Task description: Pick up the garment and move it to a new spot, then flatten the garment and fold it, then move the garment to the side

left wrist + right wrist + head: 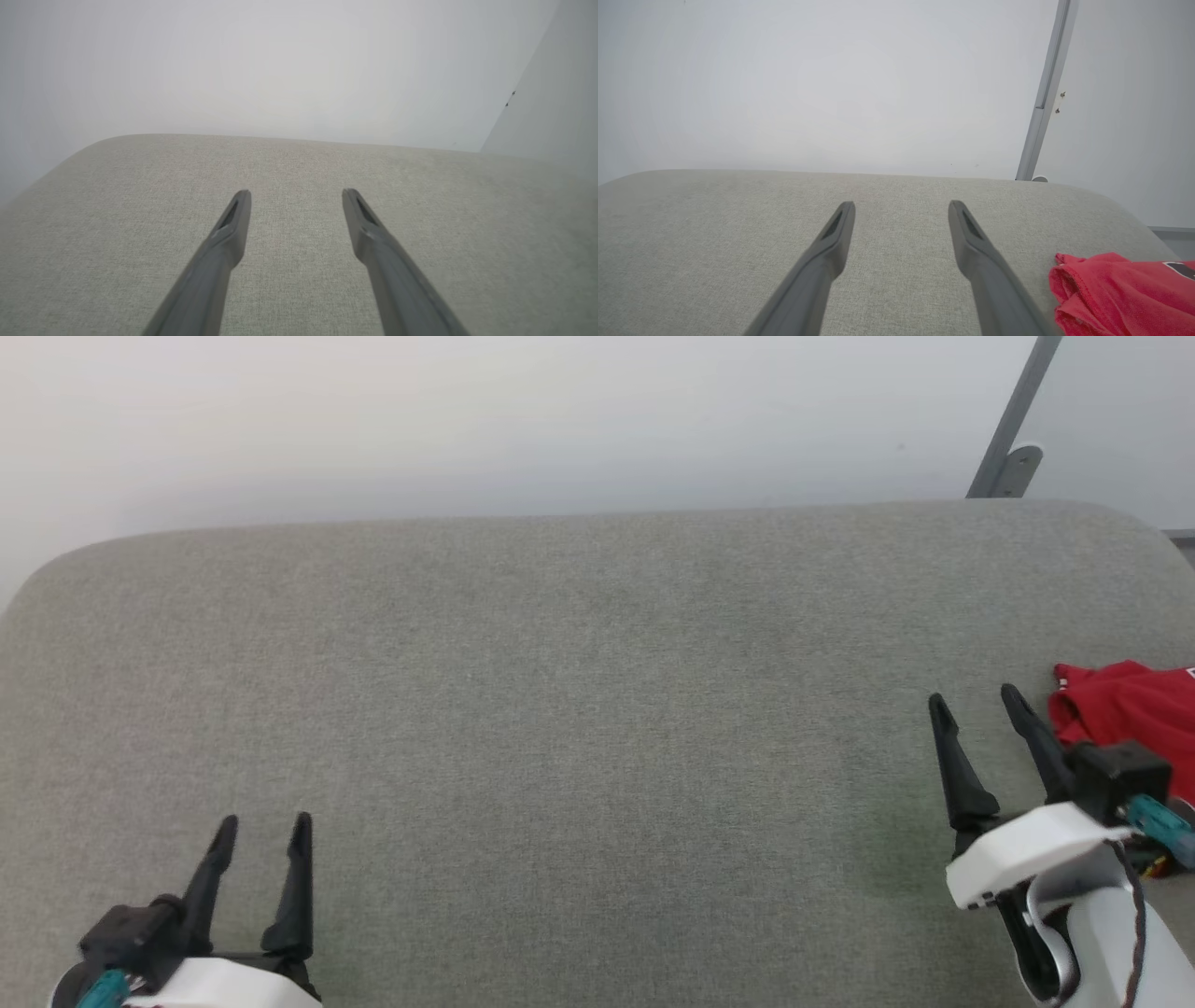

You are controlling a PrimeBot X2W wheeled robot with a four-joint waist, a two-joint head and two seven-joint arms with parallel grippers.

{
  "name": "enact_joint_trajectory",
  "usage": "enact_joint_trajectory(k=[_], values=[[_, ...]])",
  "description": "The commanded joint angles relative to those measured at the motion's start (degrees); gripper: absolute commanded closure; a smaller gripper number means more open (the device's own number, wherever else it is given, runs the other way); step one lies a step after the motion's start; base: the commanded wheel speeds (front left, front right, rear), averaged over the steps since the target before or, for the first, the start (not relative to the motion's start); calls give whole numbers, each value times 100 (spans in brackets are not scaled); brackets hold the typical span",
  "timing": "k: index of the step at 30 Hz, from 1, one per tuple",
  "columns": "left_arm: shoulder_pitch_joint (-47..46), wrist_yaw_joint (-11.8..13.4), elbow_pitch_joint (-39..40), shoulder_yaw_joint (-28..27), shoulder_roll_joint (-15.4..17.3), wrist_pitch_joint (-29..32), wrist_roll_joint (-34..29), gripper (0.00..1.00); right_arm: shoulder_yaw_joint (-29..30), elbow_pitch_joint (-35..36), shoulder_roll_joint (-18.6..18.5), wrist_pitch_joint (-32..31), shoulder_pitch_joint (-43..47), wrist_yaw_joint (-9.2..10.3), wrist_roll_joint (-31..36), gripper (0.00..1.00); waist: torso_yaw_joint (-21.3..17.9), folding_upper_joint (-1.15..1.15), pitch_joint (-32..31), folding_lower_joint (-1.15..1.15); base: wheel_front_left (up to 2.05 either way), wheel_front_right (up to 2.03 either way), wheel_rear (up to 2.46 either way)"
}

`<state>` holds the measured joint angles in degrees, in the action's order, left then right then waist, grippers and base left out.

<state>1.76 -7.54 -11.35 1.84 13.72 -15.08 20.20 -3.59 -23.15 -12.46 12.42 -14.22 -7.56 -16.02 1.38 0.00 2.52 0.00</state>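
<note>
Red jersey (1125,709) bunched at right edge of grey fabric surface (560,709), just beside right gripper (974,696). Right gripper jaws spread, empty. Left gripper (265,821) lower left, jaws spread, empty.

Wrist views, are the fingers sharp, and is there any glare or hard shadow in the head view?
Left wrist view: the left hand has sharp tips, blurring toward the bottom edge. Right wrist view: the right hand looks the same, and the garment beside it is slightly soft. Head view: even, diffuse light, no glare, just a faint shadow on the cushion by the right hand.
</note>
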Motion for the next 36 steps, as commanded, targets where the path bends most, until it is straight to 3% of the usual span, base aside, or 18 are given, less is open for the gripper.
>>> enact_joint_trajectory(k=[1,17,35,36], values=[[66,14,79,-62,-11,-10,19,0,42,106,49,26,132,15,-30,0,-33,0,-37,0,0,0,0],[858,14,982,-464,-240,-10,-234,0,857,1668,396,-491,1348,14,162,0,-57,0,-226,0,0,0,0],[818,14,1026,-440,-219,-10,-200,0,799,1960,543,-724,1571,13,112,0,-44,0,-219,0,0,0,0],[812,14,1021,-438,-221,-10,-199,100,788,1958,542,-725,1575,13,104,100,-43,0,-214,0,0,0,0]])
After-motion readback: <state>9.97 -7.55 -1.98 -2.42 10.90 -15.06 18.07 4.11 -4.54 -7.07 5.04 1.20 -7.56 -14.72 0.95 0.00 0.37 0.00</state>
